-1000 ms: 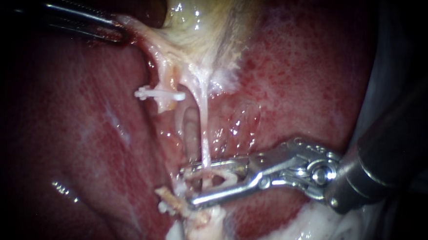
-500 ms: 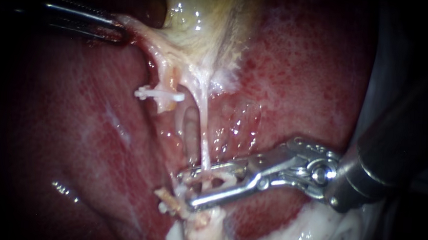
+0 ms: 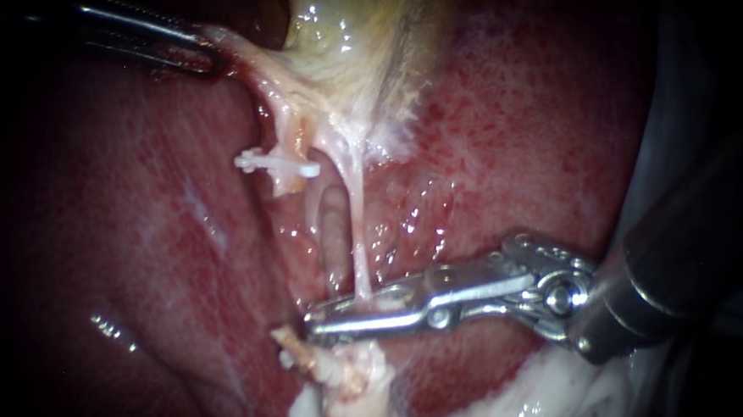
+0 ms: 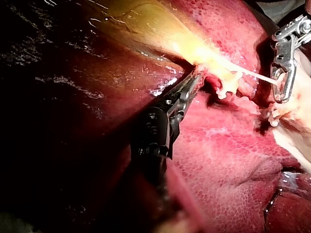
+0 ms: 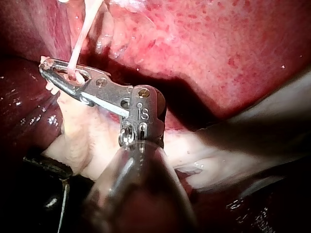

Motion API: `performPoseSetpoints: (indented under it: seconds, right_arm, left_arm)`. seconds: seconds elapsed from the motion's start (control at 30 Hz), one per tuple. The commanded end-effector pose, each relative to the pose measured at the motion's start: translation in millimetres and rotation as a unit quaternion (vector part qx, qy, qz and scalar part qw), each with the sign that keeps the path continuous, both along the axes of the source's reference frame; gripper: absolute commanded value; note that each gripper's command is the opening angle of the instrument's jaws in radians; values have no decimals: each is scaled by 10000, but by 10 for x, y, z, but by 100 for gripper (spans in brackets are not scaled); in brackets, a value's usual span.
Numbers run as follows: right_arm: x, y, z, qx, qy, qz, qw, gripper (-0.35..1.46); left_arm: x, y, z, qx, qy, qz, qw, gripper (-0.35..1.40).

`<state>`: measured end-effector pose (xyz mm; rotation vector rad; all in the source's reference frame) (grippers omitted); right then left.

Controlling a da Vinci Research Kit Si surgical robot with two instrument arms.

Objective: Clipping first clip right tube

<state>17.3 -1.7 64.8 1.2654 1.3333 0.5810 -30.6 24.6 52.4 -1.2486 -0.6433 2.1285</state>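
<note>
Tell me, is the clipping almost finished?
Done: a white clip sits on a short stub of tissue. In hand: the left tool holds the gallbladder tissue taut while the right tool has its jaws squeezed on the thin right tube. Left: the jaws must open and back away; whether a clip has locked there is hidden.

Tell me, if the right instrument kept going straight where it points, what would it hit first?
Probably the liver, just past the tips of the right instrument, whose jaws are shut on the right tube; depth is unclear.
</note>
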Motion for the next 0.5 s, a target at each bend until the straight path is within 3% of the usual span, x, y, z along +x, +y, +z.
performPoseSetpoints:
  seconds: [0.03, 0.23, 0.5]
  right_arm:
    - [1, 1, 1, 66, 12, -32, 10000, -35]
    - [2, 1, 10, 31, 10, -134, 9999, -35]
    - [2, 1, 12, 55, 3, -146, 9999, -35]
  left_arm:
    - [0, 0, 0, 0, 0, 0, 10000, -35]
    - [0, 0, 0, -5, 8, -10, 10000, -35]
    - [0, 1, -1, -2, 7, -10, 10000, -35]
